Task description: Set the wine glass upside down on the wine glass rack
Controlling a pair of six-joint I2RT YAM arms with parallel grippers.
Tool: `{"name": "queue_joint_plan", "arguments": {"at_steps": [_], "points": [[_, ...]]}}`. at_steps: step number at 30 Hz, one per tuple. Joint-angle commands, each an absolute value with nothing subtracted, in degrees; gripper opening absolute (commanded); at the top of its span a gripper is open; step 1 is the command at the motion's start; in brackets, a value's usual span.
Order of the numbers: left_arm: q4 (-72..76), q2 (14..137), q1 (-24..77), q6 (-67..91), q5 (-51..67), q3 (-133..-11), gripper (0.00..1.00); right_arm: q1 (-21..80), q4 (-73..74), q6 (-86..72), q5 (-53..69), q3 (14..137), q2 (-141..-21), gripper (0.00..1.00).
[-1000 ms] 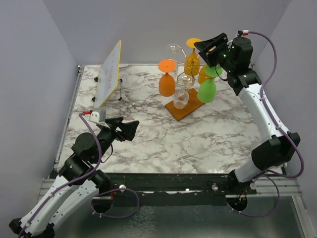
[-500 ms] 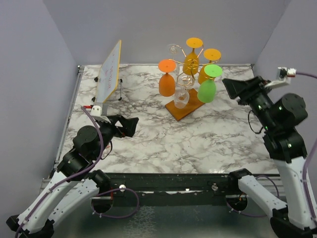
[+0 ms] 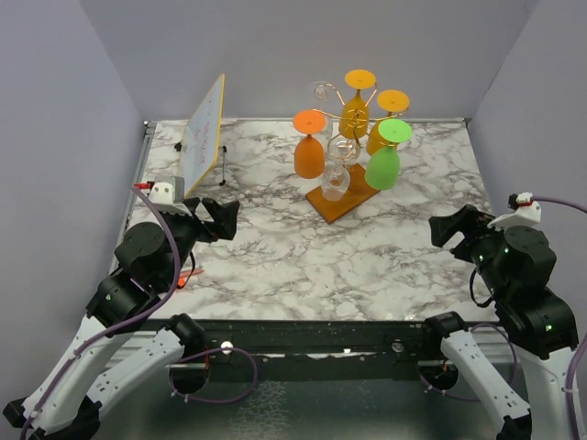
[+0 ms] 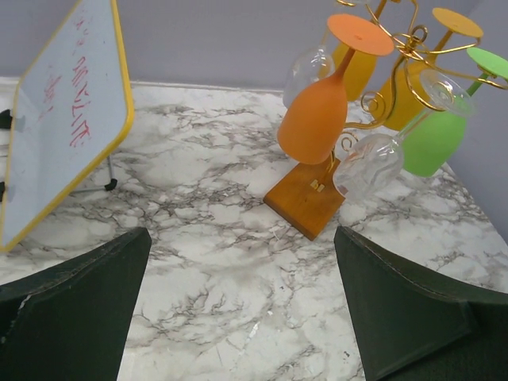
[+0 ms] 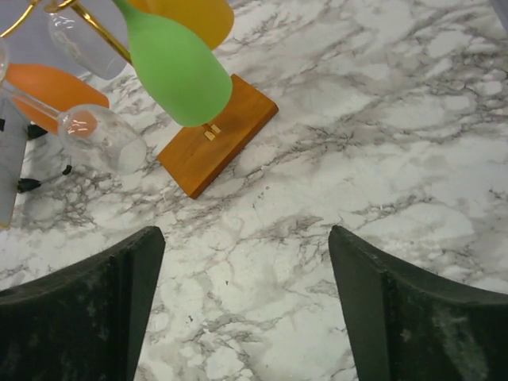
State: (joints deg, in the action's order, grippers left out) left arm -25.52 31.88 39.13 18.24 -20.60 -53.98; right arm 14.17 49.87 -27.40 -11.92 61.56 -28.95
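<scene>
Right gripper (image 3: 448, 227): jaws apart, empty. Left gripper (image 3: 220, 218): likewise. Rack (image 3: 353, 198), green glass (image 3: 382, 168) hanging inverted on it: well apart from both.

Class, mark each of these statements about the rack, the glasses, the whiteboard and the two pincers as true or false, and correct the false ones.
1. The green glass hangs upside down on the rack. True.
2. The right pincer grips a glass. False: it is open and holds nothing.
3. The whiteboard lies flat on the table. False: it stands tilted on its legs.
4. The left pincer is open with nothing between its fingers. True.
5. The orange glass lies on its side on the table. False: it hangs bowl down on the rack.
</scene>
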Motion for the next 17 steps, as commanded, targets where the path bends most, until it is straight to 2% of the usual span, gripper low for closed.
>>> {"name": "queue_joint_plan", "arguments": {"at_steps": [1,4,11,17], "points": [[-30.5,30.5,39.3,12.8,-22.8,-58.1,0.99,14.0,57.2,-24.3,-17.0,64.8,-27.5,0.95],[-34.1,30.2,39.4,11.4,-22.3,-61.1,0.99,14.0,58.9,-23.1,-19.3,68.8,-27.1,1.0],[-41.5,29.9,39.4,10.8,-25.9,-66.1,0.99,14.0,62.2,-20.1,-24.4,76.8,-27.3,1.0],[-41.9,29.3,39.3,11.5,-25.8,-66.7,0.99,14.0,61.9,-18.1,-25.6,76.5,-26.9,1.0]]}}
